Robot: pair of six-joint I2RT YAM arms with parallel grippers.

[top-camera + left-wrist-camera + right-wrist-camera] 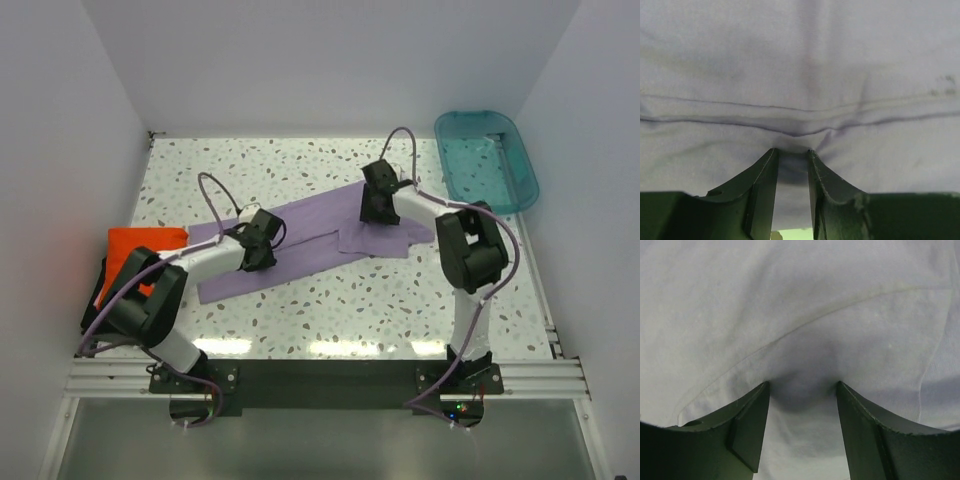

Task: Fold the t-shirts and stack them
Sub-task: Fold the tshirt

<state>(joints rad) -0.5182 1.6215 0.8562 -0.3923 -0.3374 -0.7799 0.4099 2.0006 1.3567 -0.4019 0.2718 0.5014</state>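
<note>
Plain white walls enclose a speckled terrazzo table, brightly lit

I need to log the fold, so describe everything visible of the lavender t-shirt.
The lavender t-shirt is soft, plain cloth, lying flat and partly folded in a long diagonal band across the speckled table. The left pincer pinches it near its left end, creases converging there; the right pincer presses into it near the right end.
</note>
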